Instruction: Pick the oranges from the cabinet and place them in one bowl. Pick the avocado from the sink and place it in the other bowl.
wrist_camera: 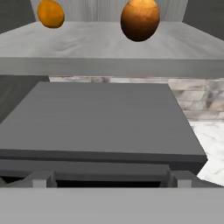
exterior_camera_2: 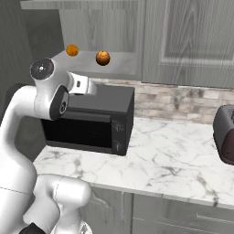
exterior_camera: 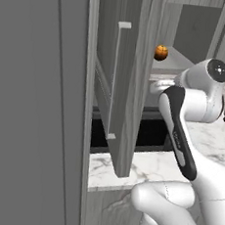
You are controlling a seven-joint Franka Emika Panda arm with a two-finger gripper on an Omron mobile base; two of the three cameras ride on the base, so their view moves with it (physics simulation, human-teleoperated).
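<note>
Hand view, bearing: both oranges lie ahead of and above the end effector (wrist_camera: 112, 180), on the open cabinet (wrist_camera: 109, 48) shelf beyond the flat top of the microwave (wrist_camera: 100, 118).
Left orange: the brighter orange (wrist_camera: 50, 13) sits toward the left back of the shelf, farther from the hand.
Right orange: the darker orange (wrist_camera: 140, 19) sits nearer the shelf's front edge, slightly right of the hand's centre line; it looks the closer target.
Long axis: both fruits are near-round, so approach angle should matter little.
End effector: fingers spread wide, nothing between them; their tips rise at the bottom of the hand view, low over the microwave's near edge.
Nearer arm: one arm only, reaching from the left of the right base view, the wrist just under the shelf.
Cabinet: door (exterior_camera: 127, 81) swung open; the shelf holds the two oranges well apart from each other.
Bench: marble bench (exterior_camera_2: 164, 160) carries the microwave and, at the far right, a dark appliance (exterior_camera_2: 225, 135).
Judgement: the hand likely needs to rise and push forward to reach shelf level.
</note>
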